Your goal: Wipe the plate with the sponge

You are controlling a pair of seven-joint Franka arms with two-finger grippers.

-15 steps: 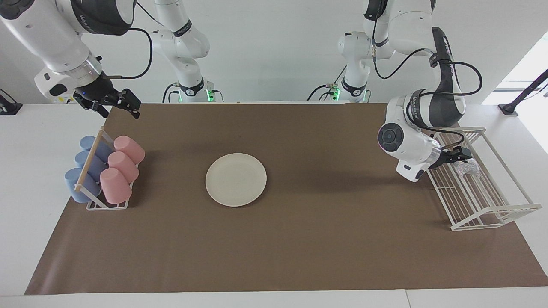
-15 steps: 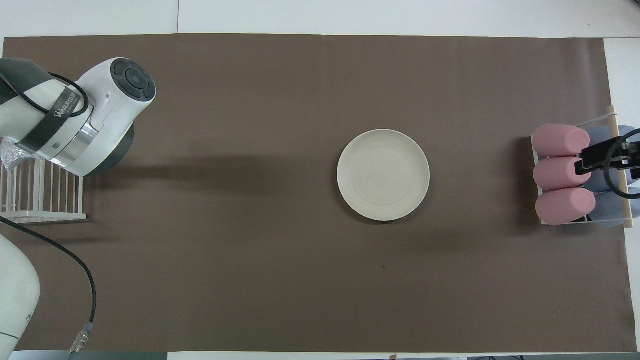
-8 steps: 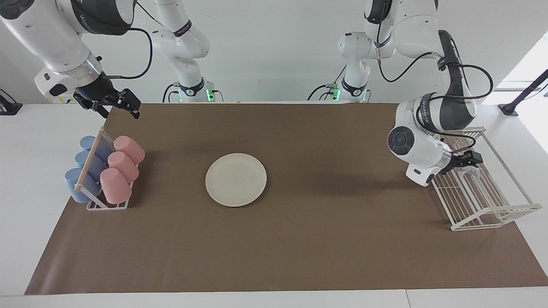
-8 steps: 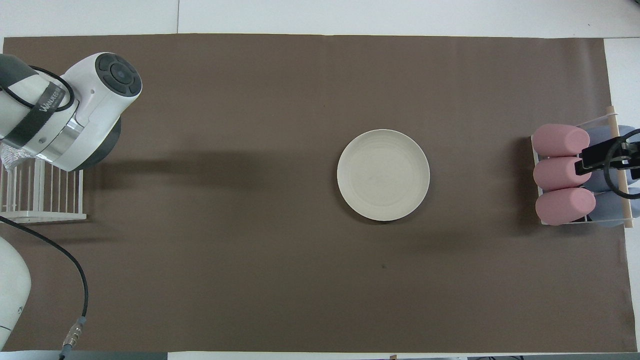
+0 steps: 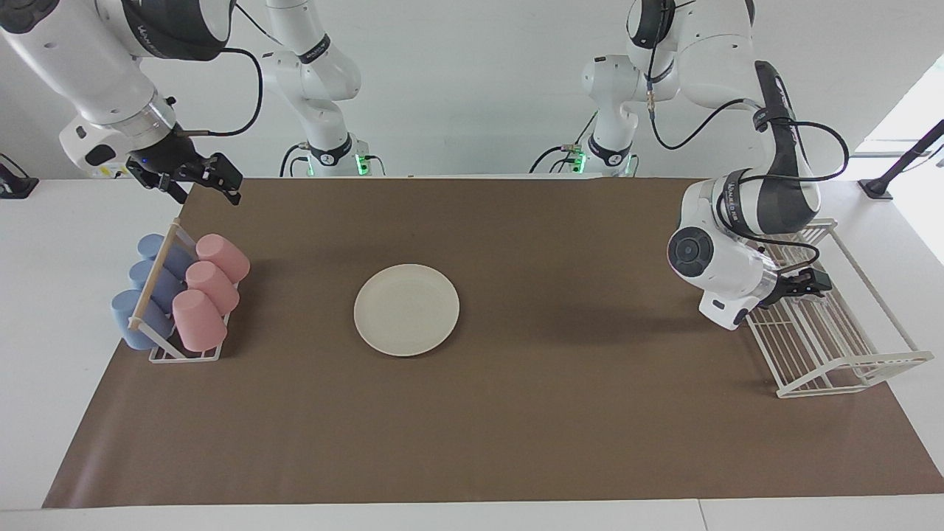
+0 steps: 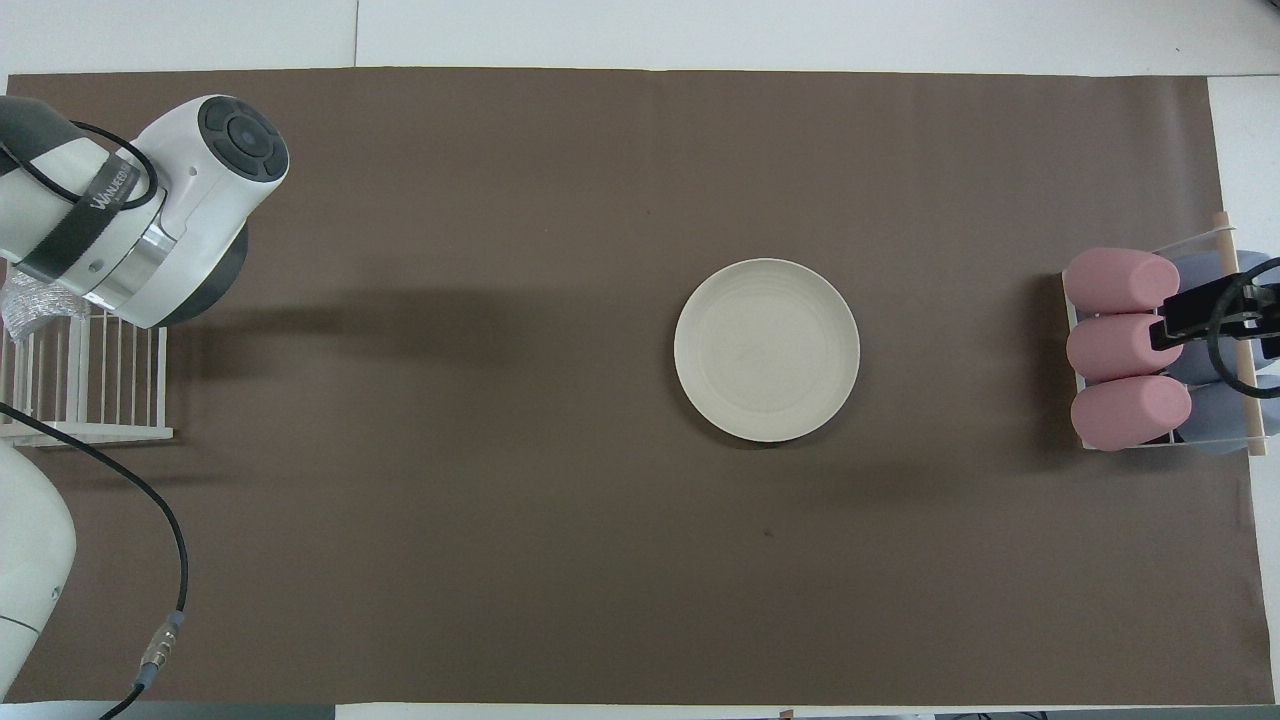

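We see the left gripper (image 5: 810, 283), fingers spread w/ nothing held, above the wire rack (image 5: 841, 346) at mid-right by the sponge (image 6: 30, 298), plate (image 5: 406, 310) at centre, right gripper (image 5: 198, 177) waiting spread upper left: risk: fingers snag rack wires.

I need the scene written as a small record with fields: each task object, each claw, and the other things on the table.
plate: flat on the brown mat, middle of the table, nothing on it
sponge: in the white wire rack at the left arm's end, mostly hidden by the arm
left claw: low over the rack at the sponge, open, no grip seen
right claw: in the air near the mat's corner, open, empty, waiting
cups: three pink and three blue, lying in a cup holder at the right arm's end
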